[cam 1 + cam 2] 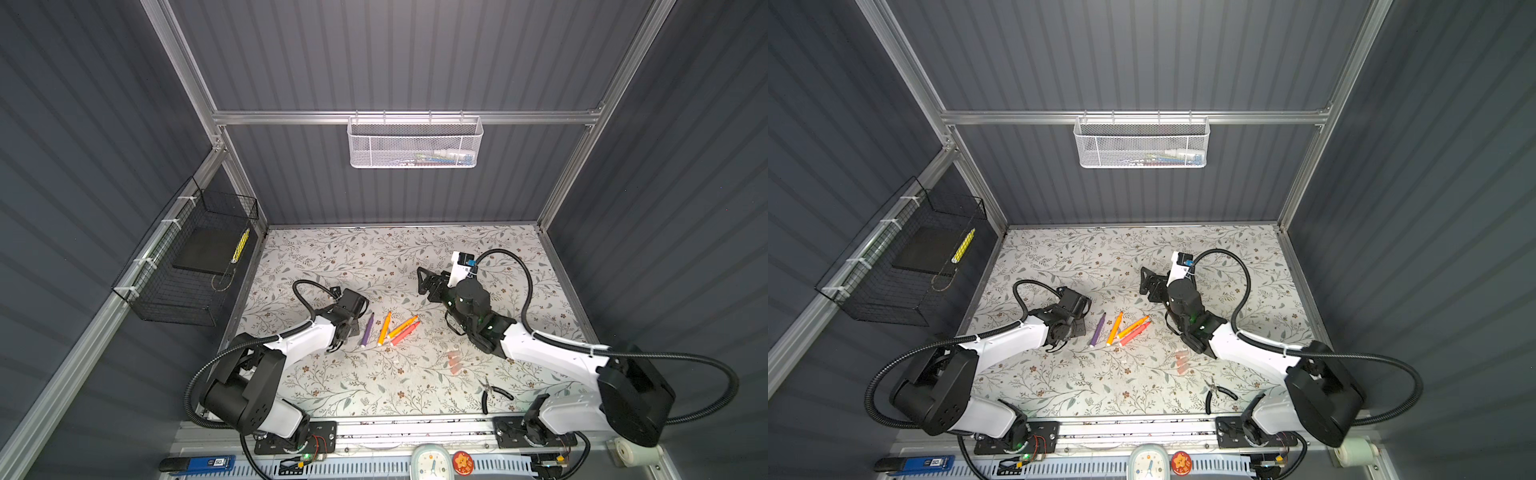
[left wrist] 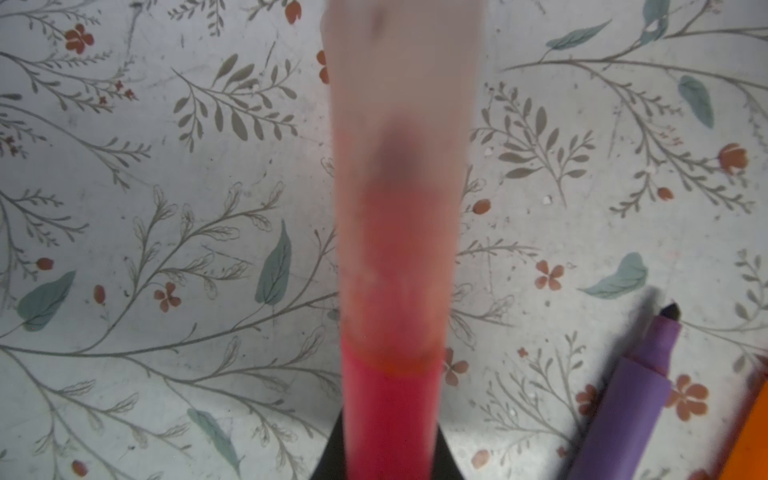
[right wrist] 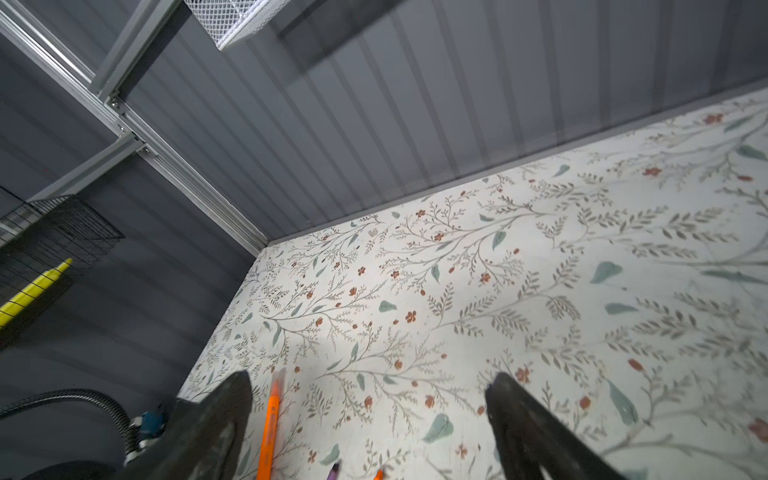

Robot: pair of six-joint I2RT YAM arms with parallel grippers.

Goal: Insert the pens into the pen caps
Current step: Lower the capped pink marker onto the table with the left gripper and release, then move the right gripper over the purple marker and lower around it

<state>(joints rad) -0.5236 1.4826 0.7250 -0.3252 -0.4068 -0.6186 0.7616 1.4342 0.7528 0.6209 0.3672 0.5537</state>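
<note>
Lighting even, from overhead; walls [image 1: 83,124] dim, floral table [image 1: 374,257] bright. Shadows short, soft. Both top views show wide-angle stretch toward the edges. Left wrist view: pink-red pen [image 2: 392,415] and its pen cap [image 2: 401,187] badly defocused; table sharp.
</note>
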